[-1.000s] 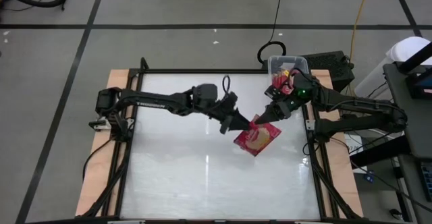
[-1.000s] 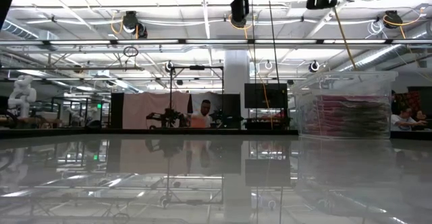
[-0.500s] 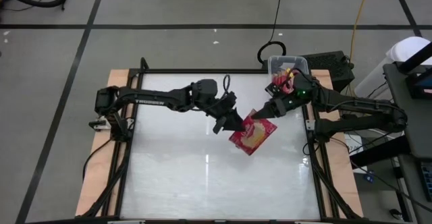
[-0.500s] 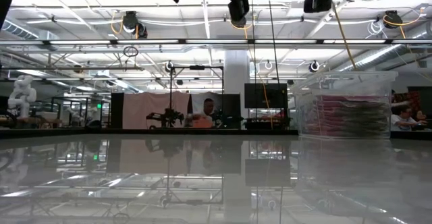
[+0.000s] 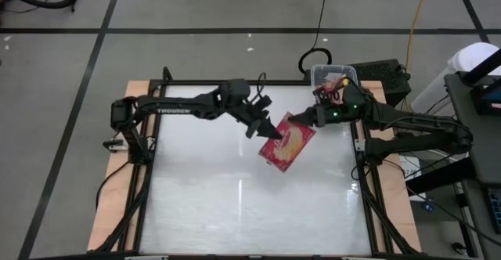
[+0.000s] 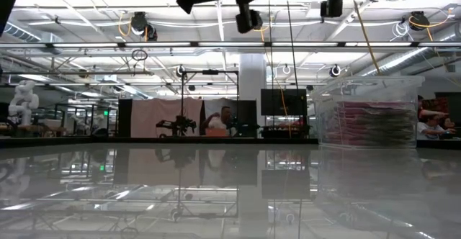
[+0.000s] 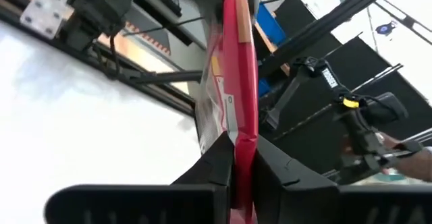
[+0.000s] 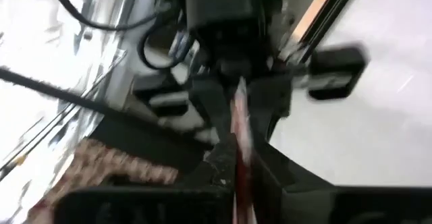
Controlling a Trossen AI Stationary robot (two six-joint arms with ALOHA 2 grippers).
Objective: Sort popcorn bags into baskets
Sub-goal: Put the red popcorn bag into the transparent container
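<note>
Item: one popcorn bag [image 5: 286, 142], raised above the counter [image 5: 235, 205], right of centre. I see left gripper [image 5: 273, 133] fingers clenched on one edge, right gripper [image 5: 297, 119] fingers pinching the adjoining one. Basket [image 5: 334, 75]: far right corner.

1 popcorn bag [image 5: 286, 143] held up betw. 2 grippers: left gripper [image 5: 272, 133], right gripper [image 5: 300, 120]. 1 clear basket [image 5: 333, 75] w/ a stack of bags inside, count unclear.
</note>
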